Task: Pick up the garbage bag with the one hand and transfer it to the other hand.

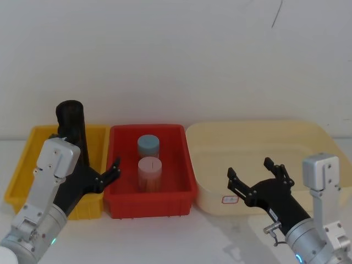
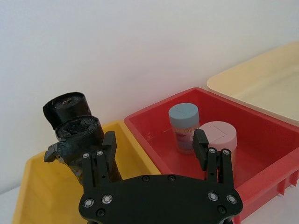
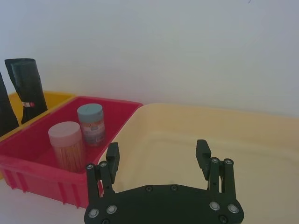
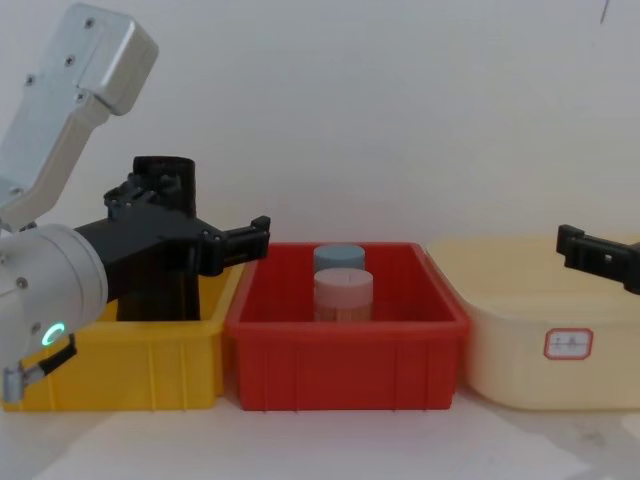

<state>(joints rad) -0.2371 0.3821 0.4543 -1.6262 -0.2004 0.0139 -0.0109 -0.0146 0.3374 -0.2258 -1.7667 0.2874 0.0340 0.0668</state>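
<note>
**Left jaws spread wide beside the garbage bag in the yellow bin**

Three bins stand in a row on the white worktop (image 1: 209, 236): a yellow bin (image 1: 22, 181) on the robot's left, a red bin (image 1: 148, 206) in the middle and a cream tub (image 1: 264, 146) on the right.

The garbage bag (image 2: 77, 135), a plain matte-black roll with a crumpled top, stands upright in the yellow bin. A second black roll (image 3: 25, 84) with a red-orange label band stands close behind it.

The left gripper (image 2: 154, 142) hangs over the yellow bin near the wall it shares with the red bin. Its jaws are spread wide and hold nothing. The bag is not between them: it stands just outside one finger (image 2: 108, 145), and whether the two touch cannot be told.

The right gripper (image 1: 250, 168) hovers over the front part of the cream tub, well apart from the bag. Its jaws are also wide and empty.

In the red bin stand two upright jars, a blue-lidded jar (image 1: 148, 146) at the back and a pink-lidded jar (image 1: 149, 171) just in front of it.
</note>
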